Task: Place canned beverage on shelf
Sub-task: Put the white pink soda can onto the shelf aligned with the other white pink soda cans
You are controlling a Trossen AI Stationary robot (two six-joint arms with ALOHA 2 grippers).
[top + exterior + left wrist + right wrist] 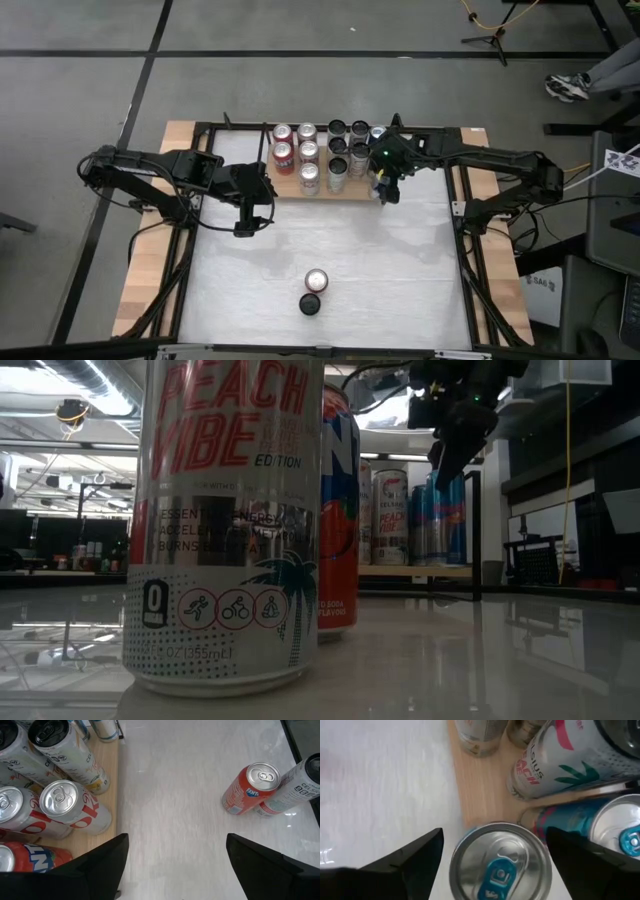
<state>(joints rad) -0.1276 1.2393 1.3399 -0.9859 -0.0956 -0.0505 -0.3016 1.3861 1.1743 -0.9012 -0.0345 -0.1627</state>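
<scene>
Our right gripper [492, 862] stands wide open over a blue-tabbed can [500, 865] at the shelf [345, 190] edge, upper middle of the high view; we judge it released, so next we lift clear.

Ceiling light fell evenly on the glossy white tabletop [330, 240], which threw back soft glare and faint arm shadows. At table height the room looked dim, and bright ceiling fixtures mirrored in the wet-looking surface. The nearest tall silver peach-flavour can [230, 520] loomed huge, and the blue-tabbed can top [500, 862] under the right wrist camera was sharp.
</scene>
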